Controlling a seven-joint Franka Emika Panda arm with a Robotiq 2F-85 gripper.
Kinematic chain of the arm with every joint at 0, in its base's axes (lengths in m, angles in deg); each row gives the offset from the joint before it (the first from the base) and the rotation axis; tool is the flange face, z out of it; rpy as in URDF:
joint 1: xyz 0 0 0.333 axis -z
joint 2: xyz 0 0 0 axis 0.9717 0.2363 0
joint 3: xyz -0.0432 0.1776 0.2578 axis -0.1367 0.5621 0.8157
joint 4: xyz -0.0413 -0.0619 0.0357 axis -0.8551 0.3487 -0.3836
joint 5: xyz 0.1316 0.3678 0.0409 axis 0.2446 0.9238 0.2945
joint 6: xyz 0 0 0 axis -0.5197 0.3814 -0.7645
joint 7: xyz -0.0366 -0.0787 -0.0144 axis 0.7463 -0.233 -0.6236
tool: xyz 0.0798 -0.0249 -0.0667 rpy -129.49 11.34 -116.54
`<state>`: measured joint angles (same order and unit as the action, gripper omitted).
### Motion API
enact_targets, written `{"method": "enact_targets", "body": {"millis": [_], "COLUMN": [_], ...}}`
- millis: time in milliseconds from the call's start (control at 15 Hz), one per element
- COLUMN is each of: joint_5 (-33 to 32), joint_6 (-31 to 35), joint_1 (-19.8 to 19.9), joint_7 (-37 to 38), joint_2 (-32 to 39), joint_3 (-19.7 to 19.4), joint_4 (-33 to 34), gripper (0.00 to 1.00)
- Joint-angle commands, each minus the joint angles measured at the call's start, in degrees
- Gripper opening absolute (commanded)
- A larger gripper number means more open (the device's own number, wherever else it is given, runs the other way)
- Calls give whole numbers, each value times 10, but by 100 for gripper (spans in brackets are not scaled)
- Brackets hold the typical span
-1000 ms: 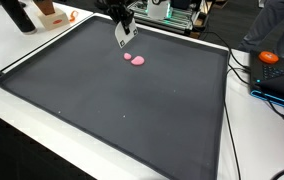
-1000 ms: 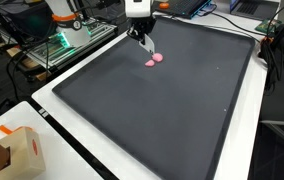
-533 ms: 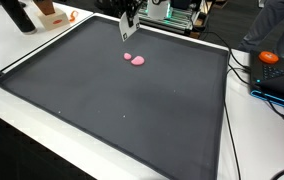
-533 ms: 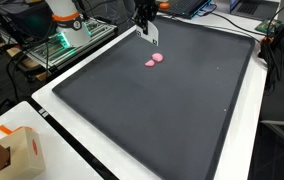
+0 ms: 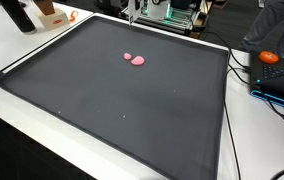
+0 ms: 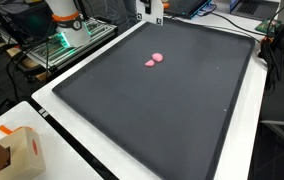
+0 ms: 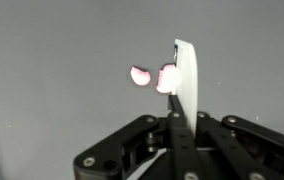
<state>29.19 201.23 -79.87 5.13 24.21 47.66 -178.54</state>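
Two small pink lumps [image 5: 135, 59] [image 6: 155, 60] lie close together on the far half of a large dark mat [image 5: 122, 110] [image 6: 172, 110]. In the wrist view the pink lumps [image 7: 142, 75] sit far below on the mat. My gripper [image 7: 174, 125] is shut on a flat white strip [image 7: 185, 80], which sticks out past the fingertips and hides part of one lump. In both exterior views the gripper is high at the top edge, with only its lower tip [image 5: 132, 10] [image 6: 152, 8] showing, well above the mat's far rim.
A white table carries the mat. An orange-and-white box [image 6: 17, 150] [image 5: 52, 15] and a dark bottle [image 5: 17, 15] stand off one corner. An orange object [image 5: 269, 57], a blue-edged device [image 5: 282, 85] and cables lie beside one edge. Green-lit equipment [image 6: 62, 45] stands behind.
The gripper has risen steadily from just above the pink lumps towards the top of both exterior views, carrying the white strip. The lumps have stayed in place.
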Motion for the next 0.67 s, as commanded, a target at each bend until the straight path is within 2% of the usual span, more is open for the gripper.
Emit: {"method": "enact_targets", "body": {"millis": [0, 67, 133, 600], "joint_5": [-40, -45, -25, -33], "joint_6": [-44, -51, -30, -41], "joint_1": [-10, -12, -9, -13], "joint_7": [5, 1, 0, 0], "joint_2": [-28, -31, -17, -25], "joint_3": [15, 19, 12, 18], "joint_4": [13, 19, 16, 22], "gripper": [1, 1, 4, 4]}}
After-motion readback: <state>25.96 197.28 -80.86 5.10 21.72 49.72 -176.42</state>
